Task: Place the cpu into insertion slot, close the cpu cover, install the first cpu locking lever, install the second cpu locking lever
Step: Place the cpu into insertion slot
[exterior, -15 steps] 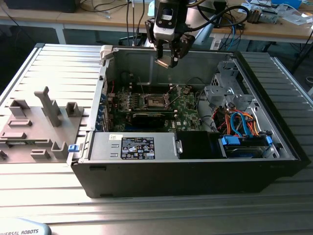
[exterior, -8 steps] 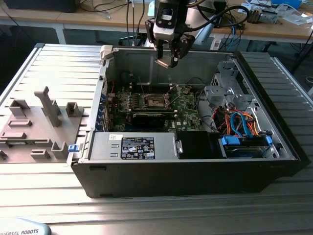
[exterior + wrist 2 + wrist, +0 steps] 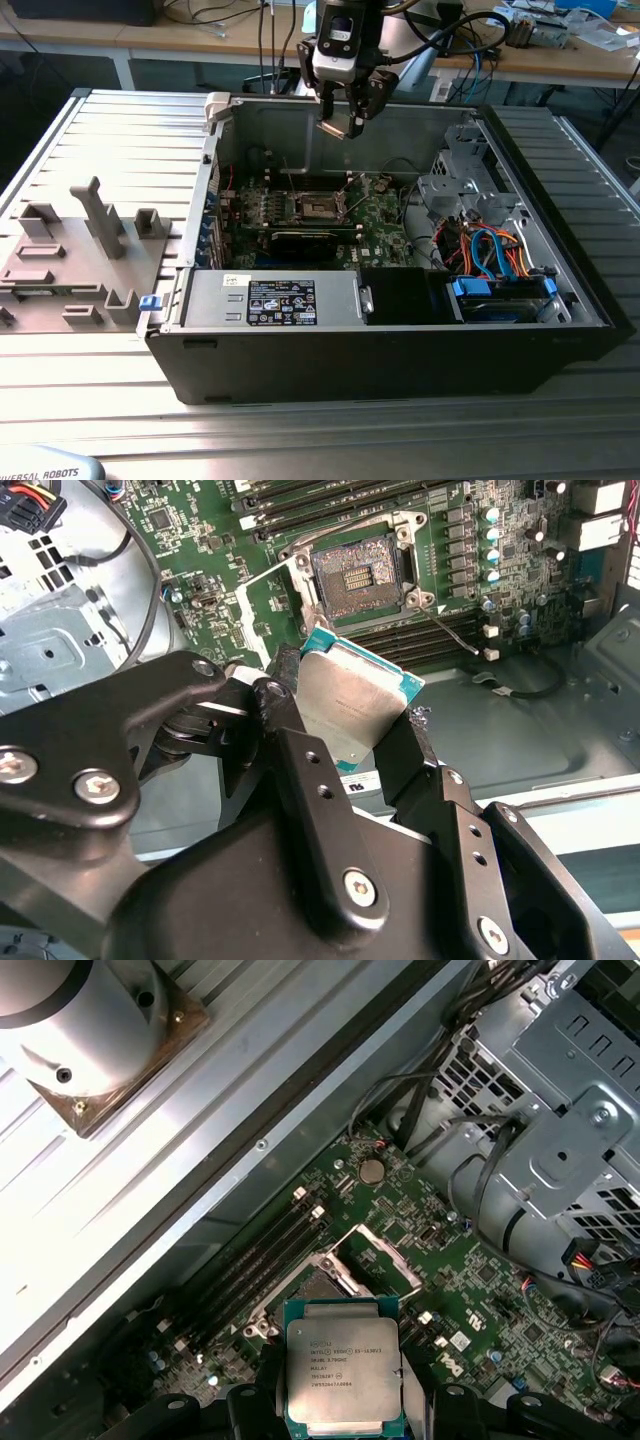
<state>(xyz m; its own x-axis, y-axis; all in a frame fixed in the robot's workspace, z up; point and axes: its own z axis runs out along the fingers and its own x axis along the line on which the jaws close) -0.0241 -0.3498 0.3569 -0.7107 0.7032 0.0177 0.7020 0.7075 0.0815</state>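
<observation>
My gripper (image 3: pixel 340 125) hangs above the open computer case, shut on the cpu (image 3: pixel 333 128). In both wrist views the cpu (image 3: pixel 352 705) (image 3: pixel 343 1375), a square silver chip on a teal-edged board, sits between the black fingers (image 3: pixel 290 730), which clamp two opposite edges. Below it on the green motherboard lies the insertion slot (image 3: pixel 358 572) (image 3: pixel 315 1285) (image 3: pixel 318 207), open and dark with nothing in it. The cpu cover (image 3: pixel 378 1252) (image 3: pixel 262 600) is swung up beside the slot. A thin wire locking lever (image 3: pixel 452 632) stands free next to the slot.
A silver drive cage (image 3: pixel 455 185) and bundled cables (image 3: pixel 495 250) fill the case on the exterior view's right. A power supply (image 3: pixel 280 300) lies along the front wall. A long black card (image 3: pixel 305 240) sits just in front of the slot. A grey fixture tray (image 3: pixel 80 250) lies outside the case.
</observation>
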